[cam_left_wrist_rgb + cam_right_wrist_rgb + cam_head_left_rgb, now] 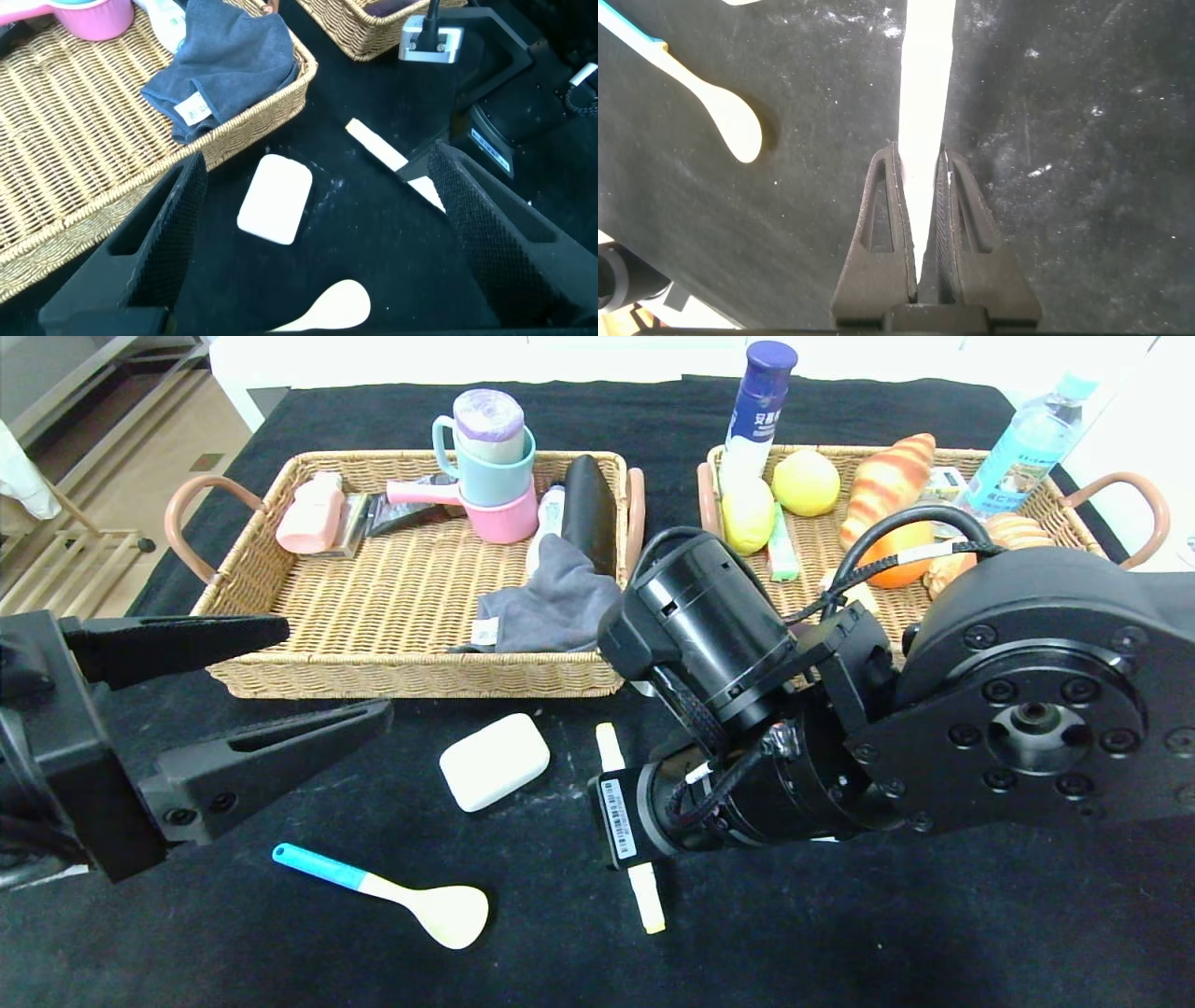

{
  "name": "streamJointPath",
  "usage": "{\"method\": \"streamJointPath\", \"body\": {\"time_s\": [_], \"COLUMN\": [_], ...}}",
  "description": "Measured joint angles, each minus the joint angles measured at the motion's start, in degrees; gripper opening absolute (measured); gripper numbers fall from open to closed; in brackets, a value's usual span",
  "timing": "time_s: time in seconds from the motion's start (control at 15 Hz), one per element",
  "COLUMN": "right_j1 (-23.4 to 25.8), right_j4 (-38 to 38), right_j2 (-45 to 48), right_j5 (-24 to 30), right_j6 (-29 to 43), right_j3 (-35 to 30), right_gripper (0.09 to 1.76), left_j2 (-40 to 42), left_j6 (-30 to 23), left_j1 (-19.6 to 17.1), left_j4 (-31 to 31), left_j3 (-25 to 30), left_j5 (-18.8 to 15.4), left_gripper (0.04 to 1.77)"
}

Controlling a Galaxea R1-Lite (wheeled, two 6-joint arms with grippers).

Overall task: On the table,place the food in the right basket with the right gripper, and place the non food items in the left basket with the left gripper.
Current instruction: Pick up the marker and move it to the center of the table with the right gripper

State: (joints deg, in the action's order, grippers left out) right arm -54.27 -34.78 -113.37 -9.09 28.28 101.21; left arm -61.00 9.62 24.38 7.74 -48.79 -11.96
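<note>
Right gripper (920, 219) clamped on the white stick (926, 93); left gripper (308, 681) spread apart above the table (840, 924); no legible writing on the stick.

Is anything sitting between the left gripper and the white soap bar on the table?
Nothing visible. The left gripper, jaws open, hovers short of the soap bar, with only bare black cloth between them. The spoon lies off to the side.

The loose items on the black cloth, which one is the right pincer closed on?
The long white stick. The right pincer clamps it, while the white soap bar and blue-handled spoon lie untouched.
</note>
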Motion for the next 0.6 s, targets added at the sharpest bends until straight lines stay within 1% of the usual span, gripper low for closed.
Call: {"method": "streamJointPath", "body": {"time_s": [0.2, 0.6], "right_j1": [0.1, 0.6], "right_j4": [0.3, 0.3], "right_j2": [-0.3, -0.6], "right_j5": [0.2, 0.3], "right_j6": [1.9, 3.0], "right_j3": [-0.1, 0.0], "right_gripper": [0.25, 0.25], "left_j2": [0.0, 0.0], "left_j6": [-0.1, -0.1], "left_j1": [0.0, 0.0], "left_j4": [0.0, 0.2], "left_j3": [0.0, 0.0], "left_j5": [0.0, 0.0], "left_gripper": [1.72, 1.72]}}
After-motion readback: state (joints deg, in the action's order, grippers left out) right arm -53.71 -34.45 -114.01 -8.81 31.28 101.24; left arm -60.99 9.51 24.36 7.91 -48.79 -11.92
